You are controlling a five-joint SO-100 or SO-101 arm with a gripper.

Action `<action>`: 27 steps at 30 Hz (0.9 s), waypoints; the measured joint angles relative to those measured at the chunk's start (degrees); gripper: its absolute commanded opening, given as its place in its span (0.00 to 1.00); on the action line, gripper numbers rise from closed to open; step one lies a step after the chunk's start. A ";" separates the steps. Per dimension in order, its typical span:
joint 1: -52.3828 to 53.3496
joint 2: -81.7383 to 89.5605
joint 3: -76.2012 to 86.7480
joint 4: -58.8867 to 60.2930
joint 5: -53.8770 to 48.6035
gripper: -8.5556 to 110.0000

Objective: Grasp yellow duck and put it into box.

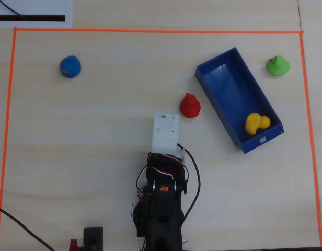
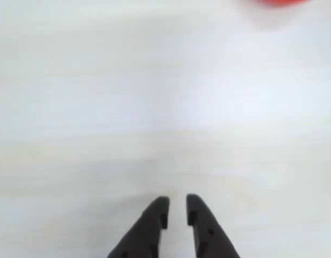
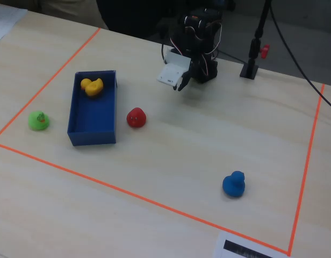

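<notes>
1. Yellow duck (image 1: 256,123) lies inside the box (image 1: 223,89), at its end with the white mark, well off to the right of my pincer (image 2: 176,207) in the overhead view.
2. My pincer holds nothing; its fingers sit nearly closed, a narrow gap between the tips, over bare table (image 1: 72,157).
3. Risk: the red duck (image 1: 190,106) sits just ahead; a careless swing could knock it, or nudge the box.

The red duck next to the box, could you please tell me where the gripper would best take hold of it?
Probably from straight above, closing across the red duck's rounded body below its head. It sits upright on bare table, apart from the box, so both flanks look free; the gripper holds nothing.
</notes>
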 measured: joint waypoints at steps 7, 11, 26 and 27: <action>-1.23 0.79 9.58 -5.27 -2.37 0.08; -1.05 0.79 10.28 -5.62 -2.90 0.15; -0.70 0.79 10.37 -5.62 -3.08 0.15; -0.70 0.79 10.46 -5.62 -3.08 0.15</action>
